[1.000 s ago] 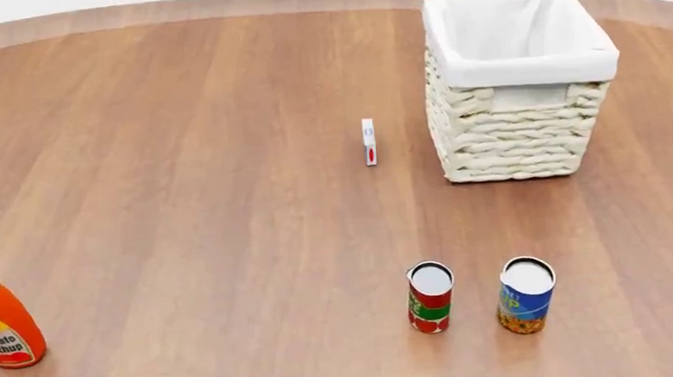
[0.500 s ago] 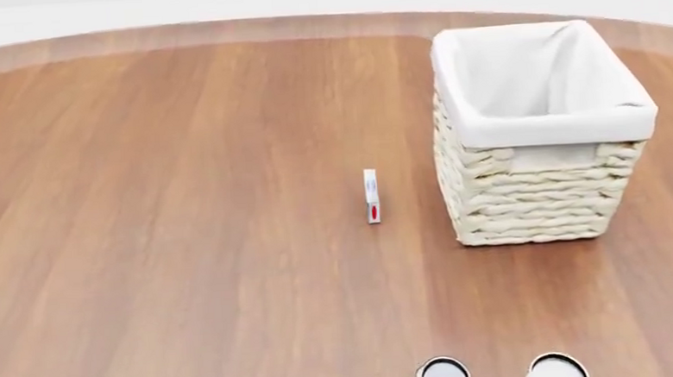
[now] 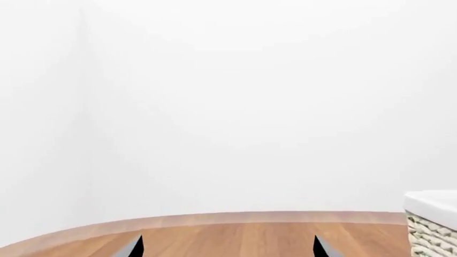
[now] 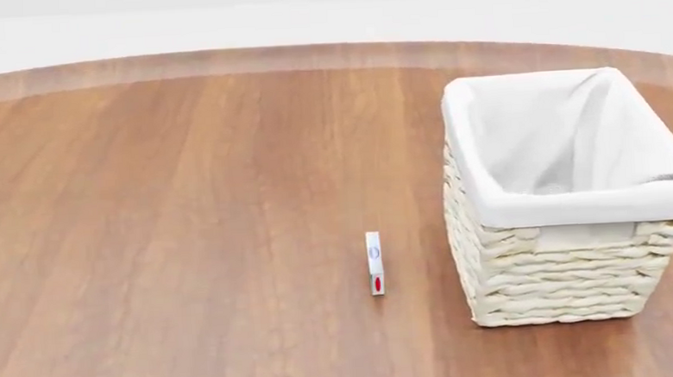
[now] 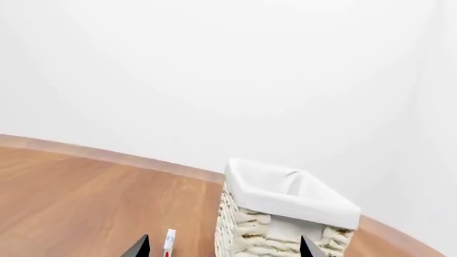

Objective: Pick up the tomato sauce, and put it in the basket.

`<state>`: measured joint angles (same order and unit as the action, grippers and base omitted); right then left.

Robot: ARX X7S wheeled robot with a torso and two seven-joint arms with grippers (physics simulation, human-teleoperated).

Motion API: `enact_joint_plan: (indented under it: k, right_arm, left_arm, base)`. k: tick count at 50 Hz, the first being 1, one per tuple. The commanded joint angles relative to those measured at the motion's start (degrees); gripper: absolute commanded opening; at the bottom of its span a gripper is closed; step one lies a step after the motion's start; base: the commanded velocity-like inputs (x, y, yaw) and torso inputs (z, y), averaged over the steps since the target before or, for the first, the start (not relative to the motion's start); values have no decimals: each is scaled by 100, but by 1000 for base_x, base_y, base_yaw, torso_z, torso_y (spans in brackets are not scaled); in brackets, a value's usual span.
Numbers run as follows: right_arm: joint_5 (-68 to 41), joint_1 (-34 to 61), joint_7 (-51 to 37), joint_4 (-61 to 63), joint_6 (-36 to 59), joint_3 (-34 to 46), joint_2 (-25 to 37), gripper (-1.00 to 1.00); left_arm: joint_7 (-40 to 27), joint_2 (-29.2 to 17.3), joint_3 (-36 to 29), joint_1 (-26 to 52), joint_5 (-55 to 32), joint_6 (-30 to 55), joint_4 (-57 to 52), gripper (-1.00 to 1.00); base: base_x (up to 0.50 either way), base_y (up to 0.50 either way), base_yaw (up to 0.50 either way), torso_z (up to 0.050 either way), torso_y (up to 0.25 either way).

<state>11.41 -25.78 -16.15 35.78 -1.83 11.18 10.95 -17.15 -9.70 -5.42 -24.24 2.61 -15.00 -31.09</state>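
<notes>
Toward the right of the desk (image 4: 177, 231), from the head view, saw the basket (image 4: 560, 272) standing upright: cream wicker, a white liner folded over the rim, a handle slot in the near wall. Looked down into it and made out only liner cloth along the inner walls. Just left of the basket, apart from it, noted a slim white box (image 4: 374, 262) with a red mark near its lower end, standing on edge on the wood. Beyond the desk's curved far edge, saw plain white wall (image 4: 327, 16).

From the left wrist view, caught only the two dark fingertips of the left hand (image 3: 227, 249) at the picture's edge, spread wide and released, gripping nothing, with bare desk (image 3: 228, 235) between them. Glimpsed one corner of the basket (image 3: 432, 230) off to the side, well apart from those tips.

From the right wrist view, found the right hand (image 5: 223, 249) likewise released, tips set wide and closed on nothing. Saw the box (image 5: 169, 243) and the basket (image 5: 286, 195) ahead of it, the box nearer one fingertip, the basket rising past the gap.

Found the sauce in none of the three views; could not tell where it stood.
</notes>
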Motion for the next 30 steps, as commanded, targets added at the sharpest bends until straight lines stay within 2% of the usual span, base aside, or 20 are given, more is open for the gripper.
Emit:
enact_joint_plan:
  k: [1,16,30]
  right_arm:
    - [-17,-9,-54,16,-2,31,55,100]
    - [16,4,-177,-26,-123,74,113,100]
    - [-188,49,-182,-125,145,91,91,100]
  left_arm:
    - [-4,-89,-66,6,-74,22,10,100]
    - [-51,-157,-123,55,-99,116,23,100]
    - [-127,-202,-134,82,-148,166,24,100]
  base:
    - [418,0,0,0,0]
    - [412,0,0,0,1]
    - [0,0,0,0,0]
